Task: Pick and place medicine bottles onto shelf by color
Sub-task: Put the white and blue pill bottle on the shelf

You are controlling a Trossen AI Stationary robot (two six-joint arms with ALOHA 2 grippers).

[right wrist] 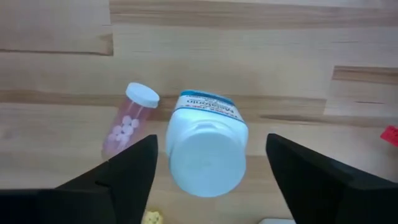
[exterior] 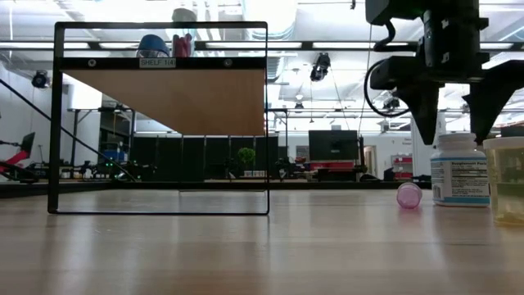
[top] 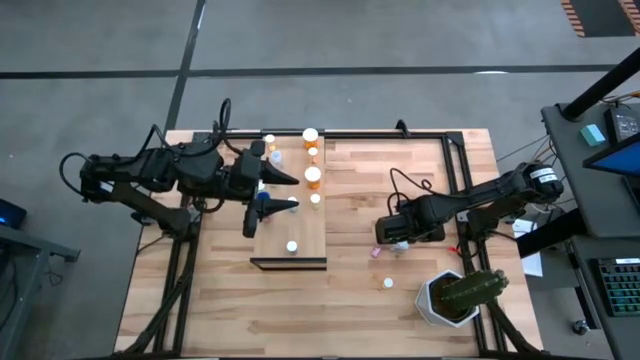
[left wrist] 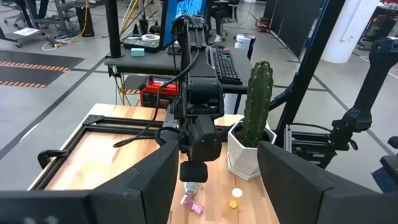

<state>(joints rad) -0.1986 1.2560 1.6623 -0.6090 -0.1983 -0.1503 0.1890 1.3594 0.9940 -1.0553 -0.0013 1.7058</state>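
Note:
My right gripper (top: 400, 238) is open, pointing down over an upright white bottle with a white cap (right wrist: 207, 148). Its fingers stand on either side of the cap (exterior: 457, 141) without touching. A pink bottle (right wrist: 129, 121) lies on its side beside the white bottle. My left gripper (top: 297, 192) is open and empty above the pale shelf (top: 290, 225). Several orange bottles (top: 313, 175) and a white-capped one (top: 292, 246) stand on the shelf. A small bottle (top: 388, 283) stands on the table near the cactus pot.
A white hexagonal pot with a green cactus (top: 455, 297) stands at the near right. A yellowish bottle (exterior: 508, 180) stands close by the white bottle. Black frame rails (top: 455, 170) run along the table's far and right sides. Bare planks lie at the near left.

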